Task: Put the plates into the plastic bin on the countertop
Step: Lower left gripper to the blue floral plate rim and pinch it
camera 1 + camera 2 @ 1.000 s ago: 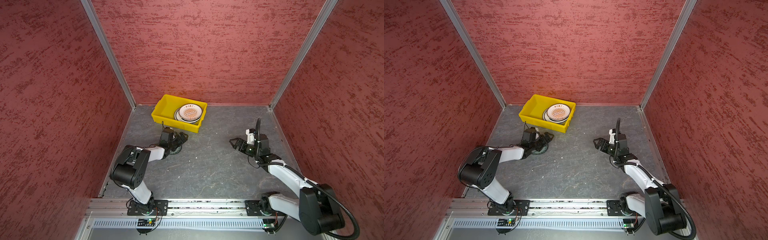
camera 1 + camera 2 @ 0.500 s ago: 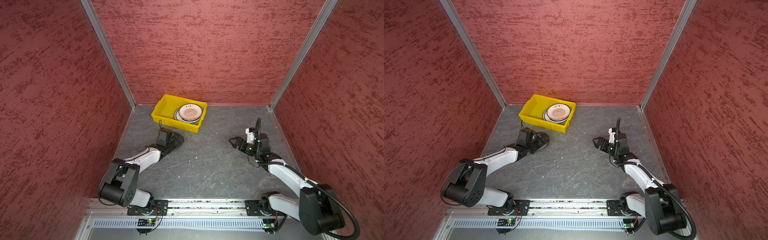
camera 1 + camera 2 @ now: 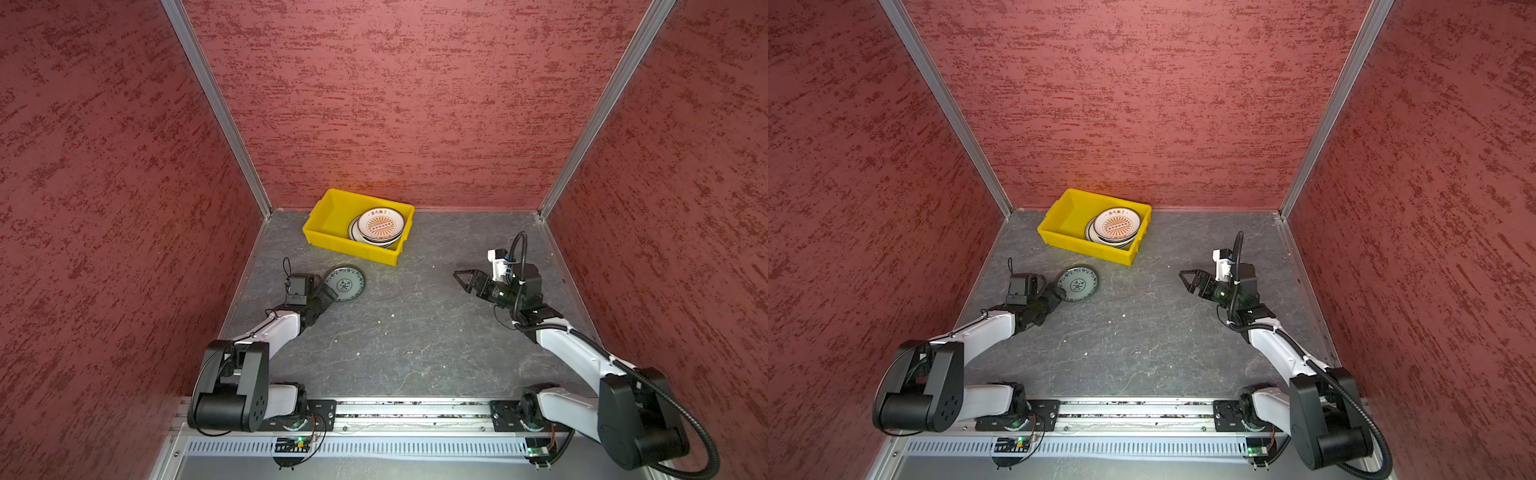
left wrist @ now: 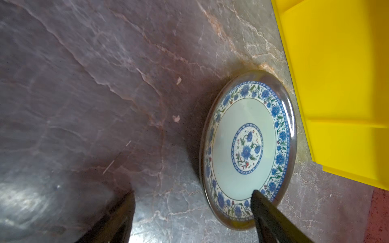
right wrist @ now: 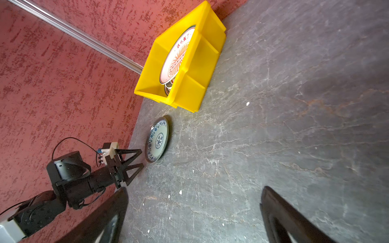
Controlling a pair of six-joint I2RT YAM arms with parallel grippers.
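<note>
Plates (image 3: 380, 224) are lying stacked in the half of the plastic bin (image 3: 353, 250) nearer the right arm, and the bin is sitting at the back of the countertop (image 3: 415, 340). One blue-patterned plate (image 3: 345, 284) is lying flat on the stone just in front of the bin's near wall, apart from it.

The left gripper (image 4: 192, 192) is reaching low toward that plate with its jaws standing apart and nothing between them. In the left wrist view one fingertip (image 4: 261, 202) is overlapping the plate's near rim while the other is hanging over bare stone. I cannot tell whether that fingertip is touching the rim or hovering just above it. The right gripper (image 3: 462, 281) is waiting over the right side with its jaws spread wide and empty, well apart from plate and bin.

The step in hand is probably pinching the rim. Doing it well is calling for one finger going under the raised lip and the other coming down inside it, square to the edge, since a glazed shallow dish is likely to be slipping under a glancing bite.

The bin's near wall is standing just beyond the plate, so a forward push is risking a knock. The bin's other half is offering bare floor for the drop. The red wall (image 3: 166, 270) is running close beside the left arm, while the middle of the countertop is giving open room.
</note>
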